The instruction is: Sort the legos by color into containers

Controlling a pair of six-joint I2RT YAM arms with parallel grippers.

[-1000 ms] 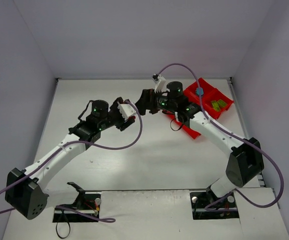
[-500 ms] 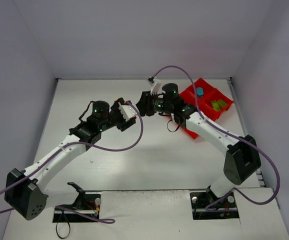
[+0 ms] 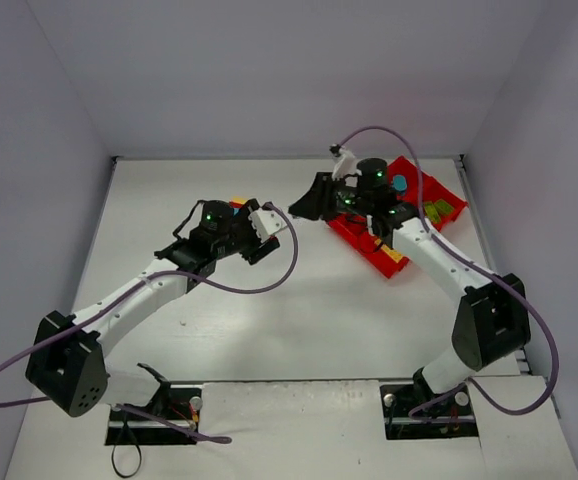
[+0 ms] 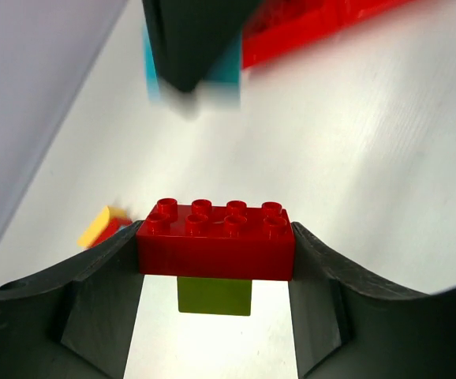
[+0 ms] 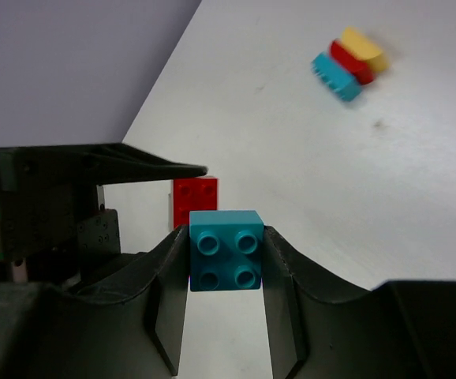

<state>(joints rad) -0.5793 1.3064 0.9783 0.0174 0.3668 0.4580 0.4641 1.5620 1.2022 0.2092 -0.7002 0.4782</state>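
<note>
Where the top view shows both arms mid-table, the tray (image 3: 377, 258) lies far right.

Left wrist: left gripper (image 4: 216, 237) clamps a red brick (image 4: 216, 246), with a lime brick (image 4: 214, 296) showing beneath.

Right wrist: right gripper (image 5: 226, 234) clenches a cyan brick (image 5: 226, 253).

Judged light, rigid, slick; grip the flat sidewalls.

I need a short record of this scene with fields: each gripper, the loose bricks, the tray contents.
left gripper: shut on red eight-stud brick, lime green brick directly below it
right gripper: shut on cyan four-stud brick
loose bricks: cyan, red and yellow cluster on table
red tray: green bricks in one compartment, cyan piece in another
</note>
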